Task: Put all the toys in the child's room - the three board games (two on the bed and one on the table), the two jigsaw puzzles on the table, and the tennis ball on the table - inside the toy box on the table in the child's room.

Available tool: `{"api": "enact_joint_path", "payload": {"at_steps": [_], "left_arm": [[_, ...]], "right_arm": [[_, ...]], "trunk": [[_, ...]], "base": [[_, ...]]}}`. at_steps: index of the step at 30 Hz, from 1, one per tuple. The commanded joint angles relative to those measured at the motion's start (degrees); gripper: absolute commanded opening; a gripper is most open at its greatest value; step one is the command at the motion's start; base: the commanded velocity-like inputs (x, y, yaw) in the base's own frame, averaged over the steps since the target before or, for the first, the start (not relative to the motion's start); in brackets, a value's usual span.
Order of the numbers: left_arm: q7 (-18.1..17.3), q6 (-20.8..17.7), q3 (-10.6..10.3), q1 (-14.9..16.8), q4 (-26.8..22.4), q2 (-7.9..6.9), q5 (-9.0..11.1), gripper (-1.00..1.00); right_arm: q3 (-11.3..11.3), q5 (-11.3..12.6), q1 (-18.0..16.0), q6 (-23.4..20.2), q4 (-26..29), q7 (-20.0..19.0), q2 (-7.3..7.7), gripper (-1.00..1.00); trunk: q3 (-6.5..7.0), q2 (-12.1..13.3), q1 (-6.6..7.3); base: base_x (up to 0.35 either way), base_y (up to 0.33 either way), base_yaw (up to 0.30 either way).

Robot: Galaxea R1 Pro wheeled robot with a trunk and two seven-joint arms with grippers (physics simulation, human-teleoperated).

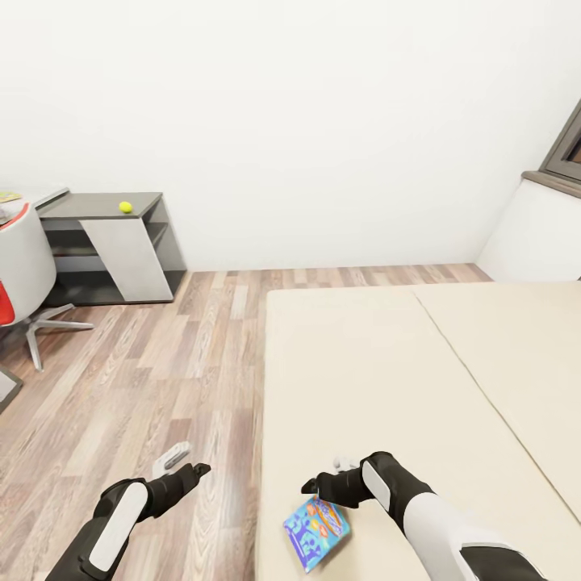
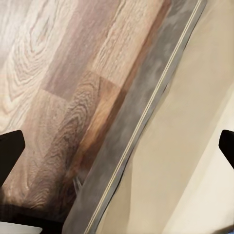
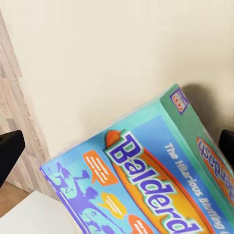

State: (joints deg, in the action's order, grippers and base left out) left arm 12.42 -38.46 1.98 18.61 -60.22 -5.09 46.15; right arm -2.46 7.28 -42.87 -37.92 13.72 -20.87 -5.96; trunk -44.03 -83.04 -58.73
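We are at the pick-up of the blue board game (image 1: 316, 532), which lies flat on the bed (image 1: 379, 379) near its left edge, at the bottom centre of the head view. The right gripper (image 1: 308, 486) hovers just above and behind the box, jaws wide, holding nothing; in the right wrist view the box (image 3: 146, 185) sits between the two dark fingertips (image 3: 9, 151). To do it well, we think we should lower straight down, centre the jaws across the short side, and close only when both pads reach past the box edges, b/c the flat box can slide on the mattress.

The left gripper (image 1: 202, 468) hangs over the wood floor (image 1: 145, 379) beside the bed, jaws wide, empty.

Surface: plain beige mattress, soft-looking. Room: white wall, a dark grey desk (image 1: 105, 234) at upper left with the tennis ball (image 1: 126, 207) on top, a chair (image 1: 20, 274) at the left edge.
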Motion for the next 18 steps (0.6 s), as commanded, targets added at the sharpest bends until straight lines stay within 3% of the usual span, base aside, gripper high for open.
{"api": "enact_joint_path", "payload": {"at_steps": [1,18], "left_arm": [[0.48,-0.21,0.0,0.02,-0.07,0.01,0.6,1.0],[0.5,-0.21,-0.04,0.02,-0.07,0.0,0.6,1.0]], "right_arm": [[-0.23,0.31,-0.01,-0.41,0.08,0.13,-0.02,1.0],[-0.25,0.31,-0.02,-0.48,0.08,0.13,-0.02,1.0]], "trunk": [[-0.05,-0.03,0.0],[-0.05,-0.03,0.0]], "base": [[0.0,0.081,0.0],[0.0,0.024,0.0]]}}
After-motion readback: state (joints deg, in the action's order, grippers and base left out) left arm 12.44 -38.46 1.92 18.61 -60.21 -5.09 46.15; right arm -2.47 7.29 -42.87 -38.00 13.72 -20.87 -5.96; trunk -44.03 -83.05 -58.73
